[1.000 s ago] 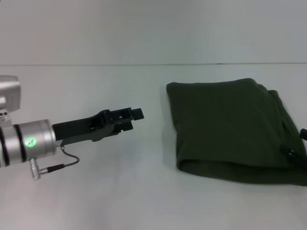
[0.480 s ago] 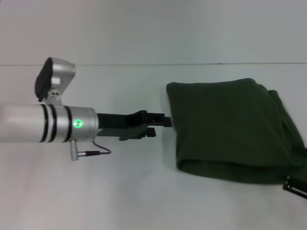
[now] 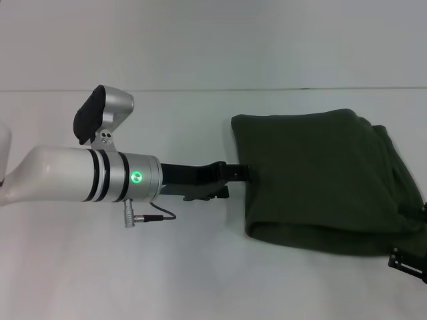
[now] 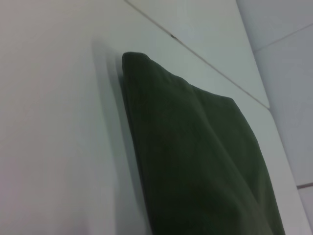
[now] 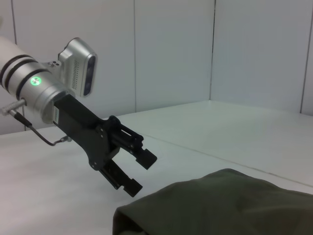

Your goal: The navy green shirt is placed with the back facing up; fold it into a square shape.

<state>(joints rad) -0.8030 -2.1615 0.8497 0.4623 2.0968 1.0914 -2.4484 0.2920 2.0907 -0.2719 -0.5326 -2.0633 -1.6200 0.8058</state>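
The navy green shirt (image 3: 320, 173) lies folded into a thick, roughly square bundle on the right half of the white table, plain side up. It also fills the lower middle of the left wrist view (image 4: 195, 161) and the foreground of the right wrist view (image 5: 220, 205). My left gripper (image 3: 233, 181) reaches in from the left and is right at the shirt's left edge. In the right wrist view the left gripper (image 5: 141, 172) is open, with nothing between its fingers. Only a small part of my right gripper (image 3: 407, 261) shows, at the front right corner of the shirt.
The white table (image 3: 133, 267) stretches to the left and in front of the shirt. Its far edge meets a pale wall (image 3: 213, 40). A cable (image 3: 157, 215) hangs under the left wrist.
My left arm has swung right, bringing its gripper from mid-table to the shirt's left edge. The right gripper has left the shirt's right edge and drawn back to the front right.
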